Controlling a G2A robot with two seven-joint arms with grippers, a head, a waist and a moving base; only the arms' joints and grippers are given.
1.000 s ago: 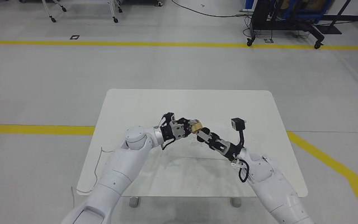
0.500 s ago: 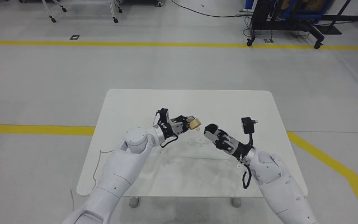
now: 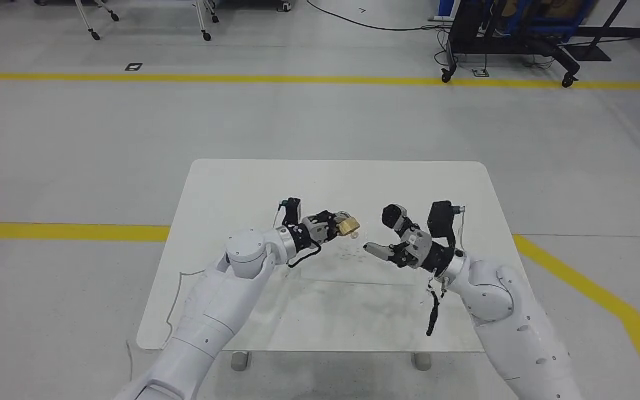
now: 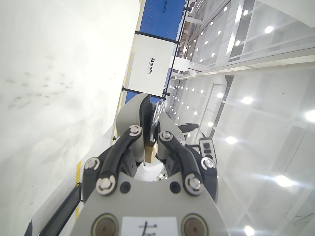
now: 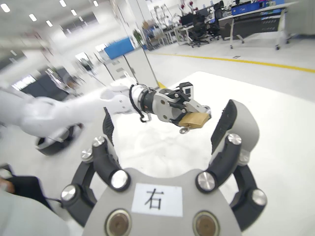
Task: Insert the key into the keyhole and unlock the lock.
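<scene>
The left gripper holds the brass lock up off the table, above its middle. Its fingers are pressed together on a thin part of the lock. This grip leaves the underside of the lock free, and there a small silver key sticks out of the keyhole, with its bow hanging below the body. Holding the lock in the air rather than laying it down probably gives the other arm room to reach the key from the side.

In the top view the right gripper is at about 3 o'clock from the lock, near it but apart. Its fingers are spread wide and grip nothing. In the right wrist view the opening faces the lock, so the key sits roughly in line between the two pads.

The key looks seated, so the insertion seems to be done. The pictures do not show whether the shackle has been freed. If it has not, the next step would be for the spread fingers to pinch the bow squarely and twist it while the left grip resists the turn.
</scene>
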